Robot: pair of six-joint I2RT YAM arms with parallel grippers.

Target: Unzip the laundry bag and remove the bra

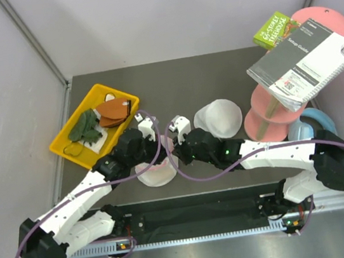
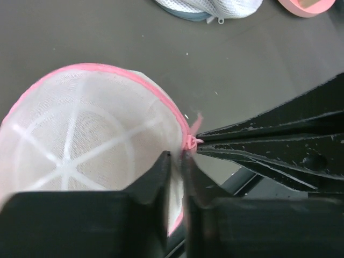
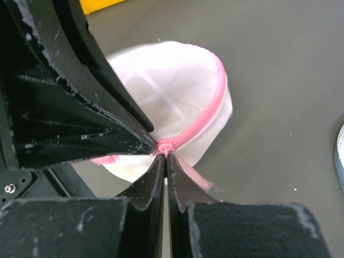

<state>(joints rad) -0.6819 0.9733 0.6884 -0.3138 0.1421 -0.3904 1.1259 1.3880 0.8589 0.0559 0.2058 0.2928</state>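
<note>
The laundry bag (image 1: pixel 155 175) is a white mesh dome with a pink rim, held up above the dark table between both arms. In the left wrist view my left gripper (image 2: pixel 176 157) is shut on the laundry bag (image 2: pixel 80 134), pinching its mesh edge just beside the zip. My right gripper (image 3: pixel 165 156) is shut on the pink zipper pull (image 3: pixel 165 147) at the bag's rim. The two grippers meet tip to tip: the right fingers (image 2: pixel 258 145) reach in from the right, and the left fingers (image 3: pixel 97 129) come in from the left. The bra does not show in any view.
A yellow tray (image 1: pixel 59 145) at the back left holds reddish-brown pieces and dark green cloth. A plain white mesh dome (image 1: pixel 218 117) lies just behind the right gripper. At the right stand a pink rack (image 1: pixel 266 112) carrying booklets and a pale blue object (image 1: pixel 315 123).
</note>
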